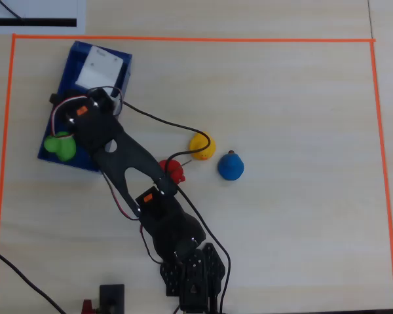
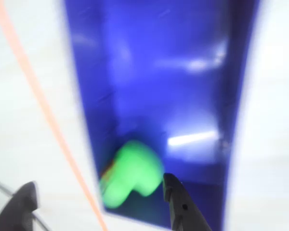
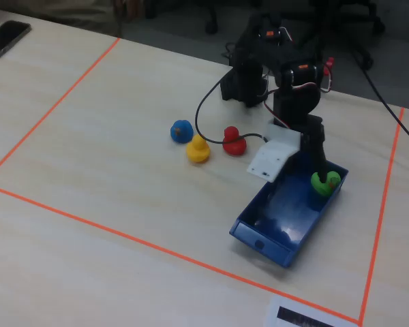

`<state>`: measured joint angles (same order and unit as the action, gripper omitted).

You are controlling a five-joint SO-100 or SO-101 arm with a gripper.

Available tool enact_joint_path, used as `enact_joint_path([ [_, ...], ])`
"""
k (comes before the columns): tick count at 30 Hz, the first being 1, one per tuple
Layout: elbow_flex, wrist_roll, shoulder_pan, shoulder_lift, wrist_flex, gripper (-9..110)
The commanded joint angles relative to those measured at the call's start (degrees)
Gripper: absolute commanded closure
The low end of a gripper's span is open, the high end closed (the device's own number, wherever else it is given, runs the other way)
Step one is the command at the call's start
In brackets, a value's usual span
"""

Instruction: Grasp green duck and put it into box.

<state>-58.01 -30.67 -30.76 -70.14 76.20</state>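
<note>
Green duck [image 2: 132, 173] lies in the box [image 2: 149, 72] corner, tool [image 2: 101, 199] spread apart, no writing legible.

The green duck [image 1: 60, 146] is bright green against the deep blue box [image 3: 281, 231]. Beyond it sit a yellow duck [image 1: 202, 146], a blue duck [image 1: 230, 166] and a red duck [image 3: 234, 142]. My hand [image 2: 101, 204] is black, and orange tape [image 1: 190, 39] lines the pale wood-grain worktop [image 1: 295, 104].

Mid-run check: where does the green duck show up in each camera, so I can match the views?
Overhead view: green duck at far left, in the box's lower corner, beside the gripper.
Wrist view: blurred, low and left of centre, inside the box.
Fixed view: right of centre, at the box's far end.
Shared landmark: the blue box.
</note>
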Motion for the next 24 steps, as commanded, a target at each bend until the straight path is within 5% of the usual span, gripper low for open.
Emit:
enact_joint_path([
  [1,-11.0,-4.3,4.3,-21.4,-2.9,101],
  [14,-68.2,-33.4,24.3,-88.1,-19.1,101],
  [24,-91.0,-42.7,28.9,-113.2,-10.5,101],
])
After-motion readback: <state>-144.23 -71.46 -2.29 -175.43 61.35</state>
